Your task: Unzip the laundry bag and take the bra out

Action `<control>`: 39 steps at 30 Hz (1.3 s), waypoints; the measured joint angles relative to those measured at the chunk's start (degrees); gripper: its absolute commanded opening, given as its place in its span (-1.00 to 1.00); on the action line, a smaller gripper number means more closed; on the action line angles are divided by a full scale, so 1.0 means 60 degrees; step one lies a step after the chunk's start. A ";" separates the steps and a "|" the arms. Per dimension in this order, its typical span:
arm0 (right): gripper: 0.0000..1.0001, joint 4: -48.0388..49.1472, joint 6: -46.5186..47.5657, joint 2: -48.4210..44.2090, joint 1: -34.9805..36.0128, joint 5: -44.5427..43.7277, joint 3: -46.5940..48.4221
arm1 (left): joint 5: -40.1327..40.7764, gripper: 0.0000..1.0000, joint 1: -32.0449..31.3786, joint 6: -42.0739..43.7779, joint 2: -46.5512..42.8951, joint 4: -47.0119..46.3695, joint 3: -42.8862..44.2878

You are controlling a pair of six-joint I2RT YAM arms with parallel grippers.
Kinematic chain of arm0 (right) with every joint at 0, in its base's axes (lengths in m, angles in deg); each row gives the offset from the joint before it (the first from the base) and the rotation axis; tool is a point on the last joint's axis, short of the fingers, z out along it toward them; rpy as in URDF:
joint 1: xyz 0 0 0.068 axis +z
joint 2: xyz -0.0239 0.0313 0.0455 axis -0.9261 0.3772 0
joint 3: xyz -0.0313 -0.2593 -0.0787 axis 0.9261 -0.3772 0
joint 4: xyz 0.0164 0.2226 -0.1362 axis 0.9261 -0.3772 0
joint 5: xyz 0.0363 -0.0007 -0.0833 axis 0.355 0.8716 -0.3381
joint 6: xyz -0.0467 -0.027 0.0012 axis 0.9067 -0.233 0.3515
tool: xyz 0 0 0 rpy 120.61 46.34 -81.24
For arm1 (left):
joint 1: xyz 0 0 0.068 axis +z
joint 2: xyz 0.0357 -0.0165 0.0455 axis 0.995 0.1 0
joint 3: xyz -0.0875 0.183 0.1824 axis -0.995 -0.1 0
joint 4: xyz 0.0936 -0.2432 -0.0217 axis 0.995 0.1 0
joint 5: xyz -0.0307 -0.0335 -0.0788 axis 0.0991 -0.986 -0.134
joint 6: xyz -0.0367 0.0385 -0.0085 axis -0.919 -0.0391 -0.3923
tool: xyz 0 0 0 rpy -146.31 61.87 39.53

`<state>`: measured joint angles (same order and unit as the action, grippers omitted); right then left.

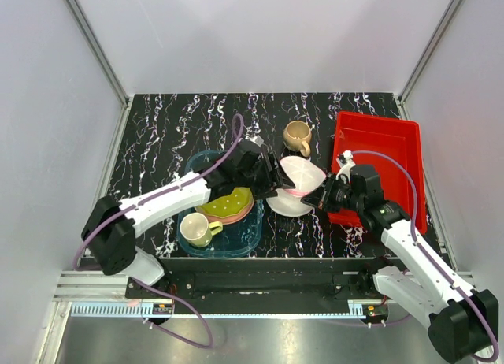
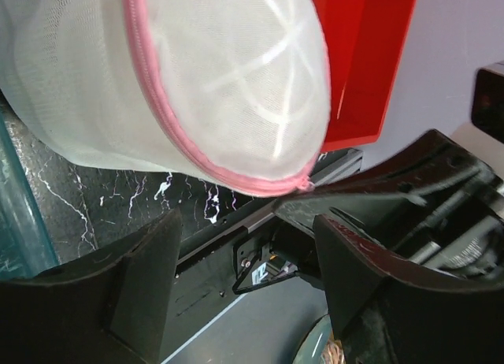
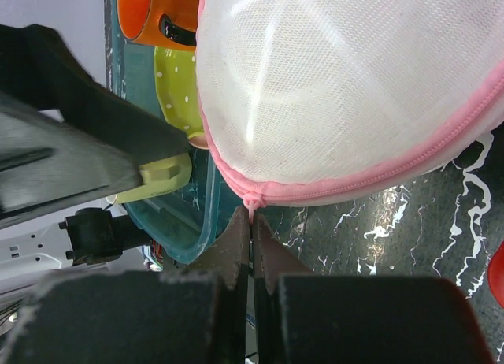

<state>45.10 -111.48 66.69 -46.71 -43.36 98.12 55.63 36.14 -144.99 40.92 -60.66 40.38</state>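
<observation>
Mesh of the laundry bag (image 3: 346, 88) looks white, domed, pink-edged.

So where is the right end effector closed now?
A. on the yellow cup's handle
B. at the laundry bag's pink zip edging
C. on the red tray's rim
B: the right wrist view shows the right end effector pinched shut at the nub in the pink zip edging of the laundry bag.

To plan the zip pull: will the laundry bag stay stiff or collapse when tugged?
The laundry bag is thin see-through mesh, so probably light and yielding. It has a rounded dome shape, suggesting some springy stiffening.
</observation>
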 measured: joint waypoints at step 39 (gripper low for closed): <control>-1.00 -0.0943 -0.0459 -0.1293 0.0000 0.0018 -0.0488 | -0.1872 0.20 0.1501 0.2171 0.2634 0.0433 0.2929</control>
<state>39.44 -114.24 58.93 -46.71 -43.25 95.20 44.40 45.15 -131.96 56.73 -58.06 57.95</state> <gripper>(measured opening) 0.010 0.280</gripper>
